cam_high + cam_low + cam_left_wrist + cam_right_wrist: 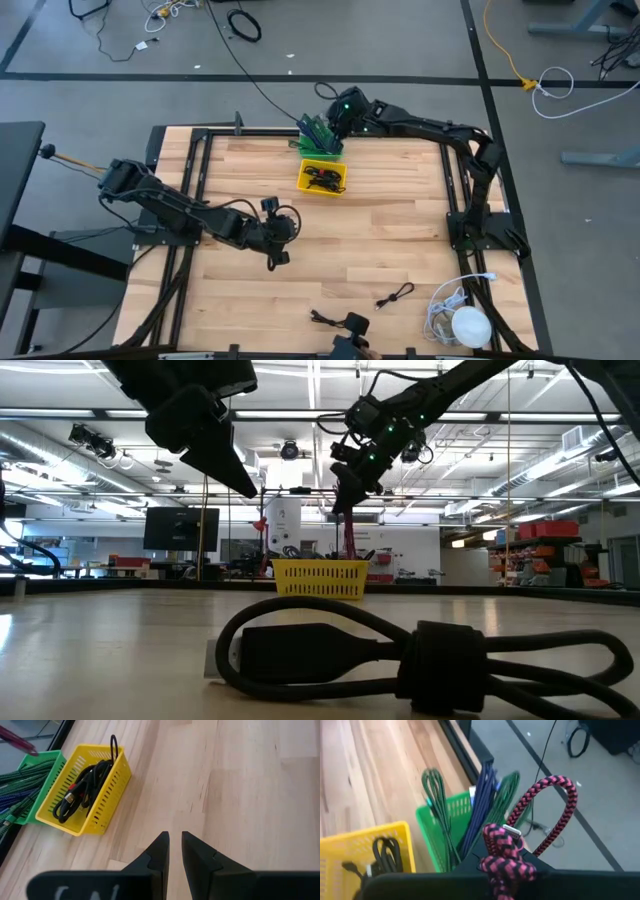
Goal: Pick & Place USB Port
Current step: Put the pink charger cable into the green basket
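Observation:
My right gripper (335, 122) is at the table's far edge, above the green basket (440, 820) that holds green and blue braided cables. It is shut on a pink-and-black braided USB cable (506, 855). A yellow basket (322, 177) with black cables stands just nearer than the green one. My left gripper (174, 842) hovers over bare wood left of centre, empty, its fingers together but for a narrow slit. It also shows in the high view (277, 248). My right gripper holds the pink-and-black cable by its coiled bundle (502, 862), next to the silver plug (513, 831). The bundle and the gripper body hide the fingertips. The gripper comes from above. A loop (555, 800) stands out past the fingers, and a strand (349, 535) hangs below toward the green basket.
Two loose black cables lie near the table's near edge, one in the middle (395, 295) and one right of it (335, 320); one of them fills the foreground of the low view (420, 650). A white cable and a white round object (468, 325) lie at the near right corner. Black frame rails border the table.

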Motion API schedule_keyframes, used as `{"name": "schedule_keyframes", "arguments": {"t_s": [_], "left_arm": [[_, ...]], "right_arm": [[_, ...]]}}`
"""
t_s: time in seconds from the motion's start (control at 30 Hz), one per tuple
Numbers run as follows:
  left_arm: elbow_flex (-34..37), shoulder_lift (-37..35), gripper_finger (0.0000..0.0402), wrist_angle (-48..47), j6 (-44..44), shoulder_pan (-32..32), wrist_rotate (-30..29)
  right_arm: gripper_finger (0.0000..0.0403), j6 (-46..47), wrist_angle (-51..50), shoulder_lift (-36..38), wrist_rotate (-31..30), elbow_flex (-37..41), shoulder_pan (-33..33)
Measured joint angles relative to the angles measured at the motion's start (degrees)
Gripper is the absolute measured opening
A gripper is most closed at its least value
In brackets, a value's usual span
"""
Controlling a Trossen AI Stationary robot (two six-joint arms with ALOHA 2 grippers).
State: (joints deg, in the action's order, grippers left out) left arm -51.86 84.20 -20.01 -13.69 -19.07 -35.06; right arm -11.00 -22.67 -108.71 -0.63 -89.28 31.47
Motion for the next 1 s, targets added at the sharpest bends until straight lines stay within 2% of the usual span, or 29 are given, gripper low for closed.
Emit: {"name": "schedule_keyframes", "arguments": {"t_s": [0.33, 0.63, 1.0], "left_arm": [[0.0, 0.0, 0.0055, 0.0, 0.0, 0.0, 0.0], [0.0, -0.1, 0.0055, -0.1, -0.1, 0.0, 0.4], [0.0, -0.1, 0.0055, -0.3, -0.1, 0.0, 0.4]], "right_arm": [[0.0006, 0.2, -5.4, -1.2, -0.2, -1.1, -0.8], [0.0006, 0.7, -3.9, -6.4, -0.3, -1.1, -1.8], [0.0016, 1.3, -3.2, -7.2, 1.4, -1.1, -1.4]]}}
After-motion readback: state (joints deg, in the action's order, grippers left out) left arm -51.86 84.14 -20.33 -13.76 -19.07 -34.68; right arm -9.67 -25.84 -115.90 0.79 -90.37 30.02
